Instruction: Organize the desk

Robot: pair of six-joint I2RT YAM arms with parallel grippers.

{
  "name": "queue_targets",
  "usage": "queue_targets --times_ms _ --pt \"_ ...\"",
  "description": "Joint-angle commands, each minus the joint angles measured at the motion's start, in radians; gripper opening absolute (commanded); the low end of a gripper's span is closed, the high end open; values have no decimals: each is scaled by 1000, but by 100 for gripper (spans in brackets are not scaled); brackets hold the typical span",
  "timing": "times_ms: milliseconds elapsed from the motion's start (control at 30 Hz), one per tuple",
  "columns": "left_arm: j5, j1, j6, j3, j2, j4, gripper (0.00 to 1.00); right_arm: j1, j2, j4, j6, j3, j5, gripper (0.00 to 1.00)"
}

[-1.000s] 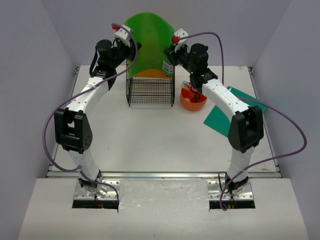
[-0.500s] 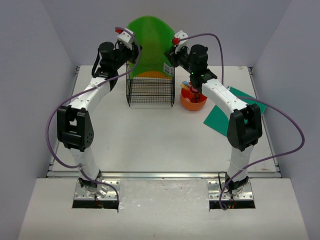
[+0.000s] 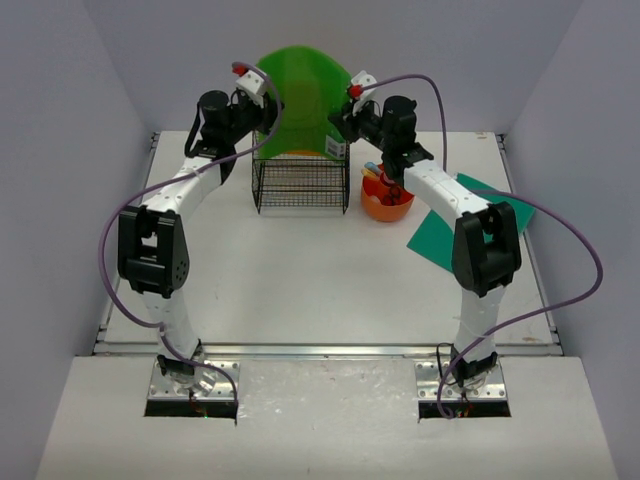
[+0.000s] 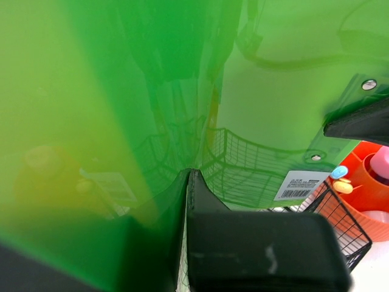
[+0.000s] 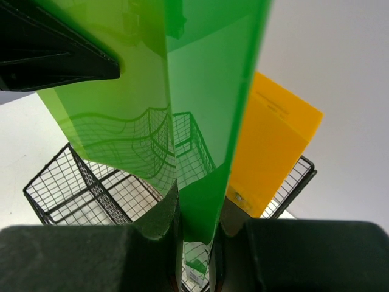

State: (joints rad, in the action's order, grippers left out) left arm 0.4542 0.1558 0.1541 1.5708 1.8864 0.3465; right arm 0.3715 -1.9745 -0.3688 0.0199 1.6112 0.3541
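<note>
Surface (image 3: 300,280): white and wide, it lies in front of both arm bases, w/ a silver rail along its near edge. At the middle of the far edge stands a black wire rack (image 3: 300,185). Above the rack a green folder (image 3: 300,95), half transparent, is bent like an arch btw. the two tools. The left tool (image 4: 188,175) is closed fully on the left side of the green folder; one finger shows black, the other only as a shadow through the plastic. The right tool (image 5: 196,204) is closed almost fully and pinches the right side, the sheet passing upright btw. its fingers. A white barcode label (image 4: 301,184) sits low on the folder. In the rack, at its far side, stands a yellow-orange folder (image 5: 273,146). Just right of the rack is a round orange tray (image 3: 388,205) w/ pens etc. Near the right edge lies a dark green sheet (image 3: 435,240), flat, partly under the right arm.
</note>
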Motion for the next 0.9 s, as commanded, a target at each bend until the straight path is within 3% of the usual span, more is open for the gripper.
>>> queue_targets --times_ms 0,867 --pt "-11 0 44 1 11 72 0 32 -31 -11 27 -10 118 0" --pt "-47 -10 29 -73 114 92 0 20 -136 -18 44 -22 117 1"
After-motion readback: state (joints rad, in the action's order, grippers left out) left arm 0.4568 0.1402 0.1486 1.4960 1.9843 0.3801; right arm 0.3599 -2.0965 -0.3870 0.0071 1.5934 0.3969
